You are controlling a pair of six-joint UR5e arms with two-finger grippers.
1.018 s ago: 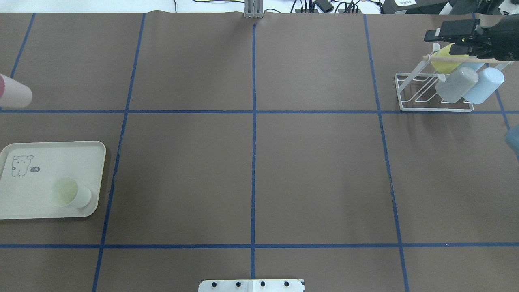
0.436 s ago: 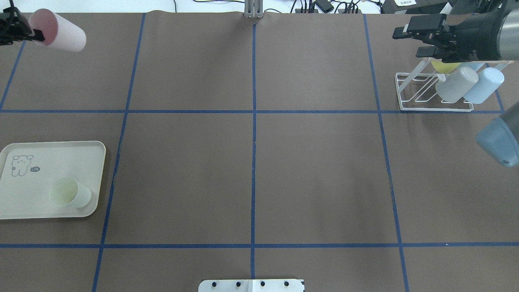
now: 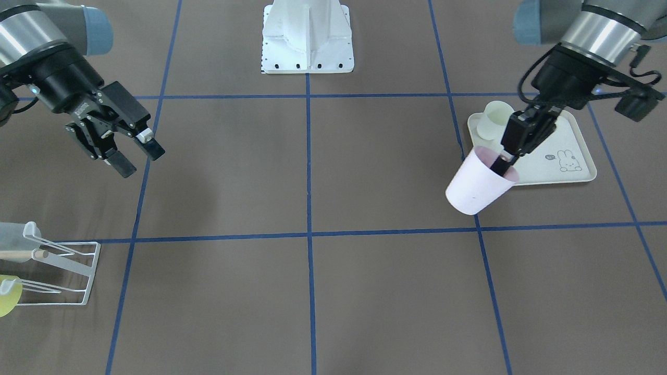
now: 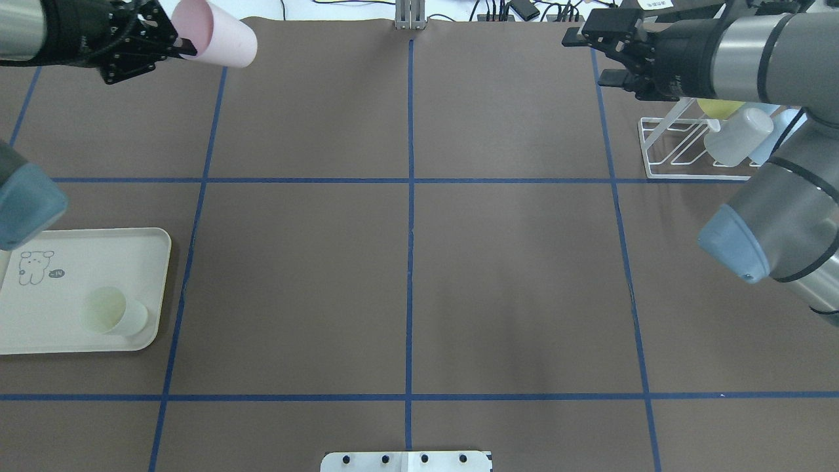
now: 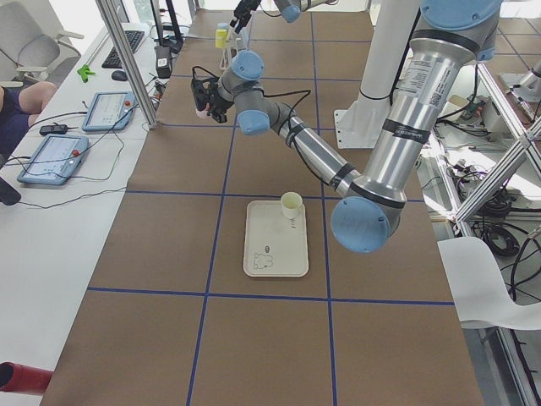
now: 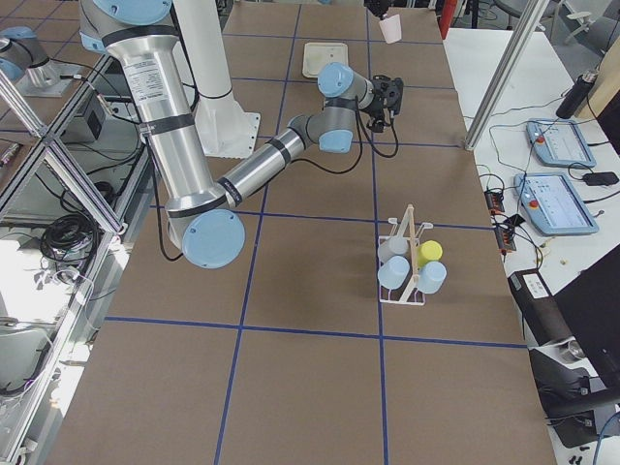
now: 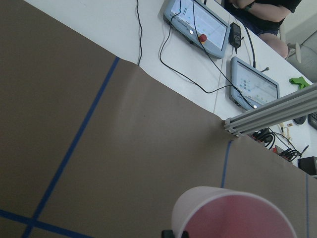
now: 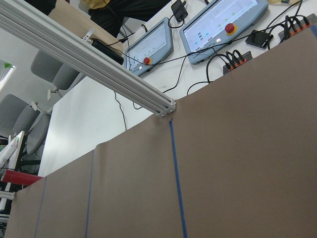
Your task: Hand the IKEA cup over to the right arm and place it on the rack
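The pink IKEA cup [image 4: 219, 39] hangs in the air over the table's far left, tipped on its side. My left gripper [image 4: 180, 47] is shut on its rim, one finger inside the cup [image 3: 478, 182] and one outside. The cup's rim [image 7: 233, 213] fills the bottom of the left wrist view. My right gripper [image 4: 588, 60] is open and empty, held in the air just left of the rack [image 4: 682, 154]. The white wire rack [image 6: 412, 257] holds a yellow cup [image 4: 718, 108], a grey one [image 4: 737, 137] and two blue ones.
A cream tray [image 4: 78, 262] with a rabbit print lies at the near left with a pale green cup [image 4: 115, 314] standing on it. Operator tablets [image 8: 148, 49] and cables lie beyond the table's far edge. A metal post [image 4: 410, 16] stands at the far middle.
My left gripper has carried the pink cup from the left edge toward the far side and rightward. My right gripper has moved left, away from above the rack, and stays open.
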